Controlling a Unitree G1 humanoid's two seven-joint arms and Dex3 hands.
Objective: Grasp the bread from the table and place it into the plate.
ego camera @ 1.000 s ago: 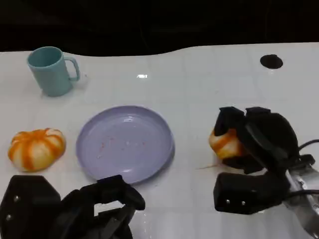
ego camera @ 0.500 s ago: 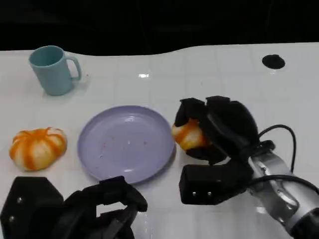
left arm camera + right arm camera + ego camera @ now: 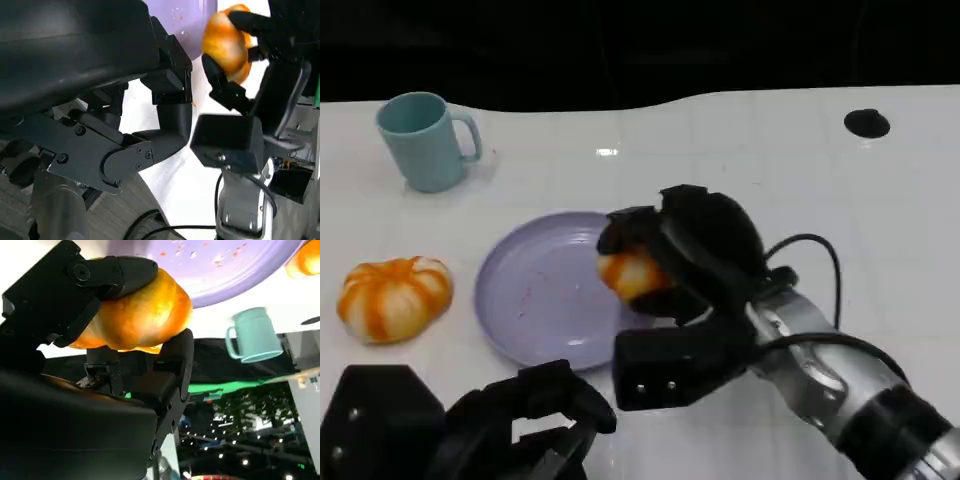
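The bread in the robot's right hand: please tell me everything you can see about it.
The bread is a rounded bun, golden orange with paler patches and a smooth, glossy crust. The right hand grips it with black fingers curled over the top and others beneath. It hangs above the near right part of the purple plate, apparently not touching it.

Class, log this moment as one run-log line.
right hand: holds bread | over plate edge | left hand: idle, raised
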